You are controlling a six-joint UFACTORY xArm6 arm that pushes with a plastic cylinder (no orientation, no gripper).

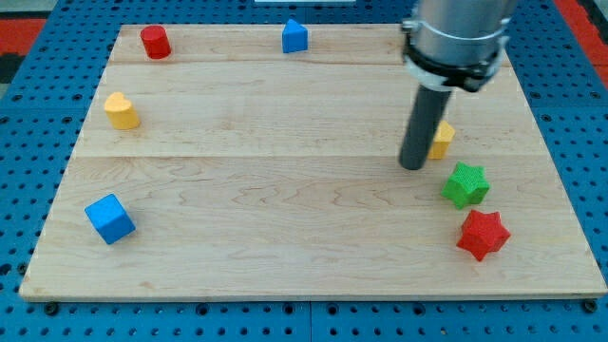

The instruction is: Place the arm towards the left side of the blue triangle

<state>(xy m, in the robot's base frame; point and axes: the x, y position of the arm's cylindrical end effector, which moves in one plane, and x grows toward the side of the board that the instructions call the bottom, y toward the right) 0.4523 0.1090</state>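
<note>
The blue triangle block [295,36] stands near the view's top edge of the wooden board [285,190], a little left of centre. My tip [413,166] is at the view's right, well below and to the right of the blue triangle, far from it. The rod stands just left of a yellow block [443,139], partly hiding it.
A red cylinder [155,42] is at the top left. A yellow heart-shaped block [121,110] is at the left. A blue cube [110,218] is at the bottom left. A green star [465,184] and a red star [483,235] are at the right.
</note>
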